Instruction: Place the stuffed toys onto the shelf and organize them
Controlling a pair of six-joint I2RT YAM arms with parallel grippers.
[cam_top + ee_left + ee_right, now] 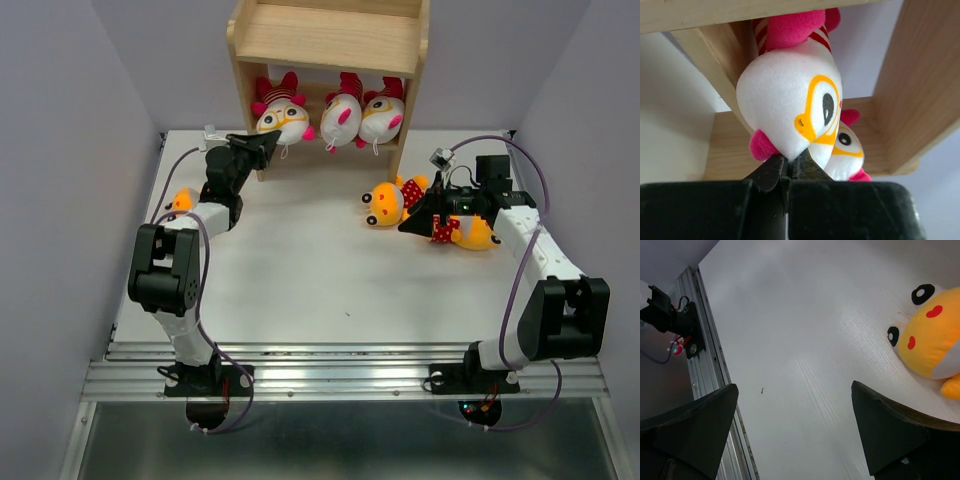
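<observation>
Left gripper (788, 166) pressed together, tips touching the head of the leftmost white toy (790, 105), which lies beside two other white toys (342, 118) on the shelf (330, 35) lower tier. Right gripper (794, 386) spread wide over the table (805, 315), next to a yellow toy (932, 340); third yellow toy (182, 200) near left arm.

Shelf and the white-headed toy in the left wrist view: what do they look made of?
The shelf looks like pale unpainted wood, matte, with faint grain lines on its boards. The white-headed toy looks like soft plush fabric: fuzzy nap, rounded stuffed shape, stitched-looking orange eye outline.
</observation>
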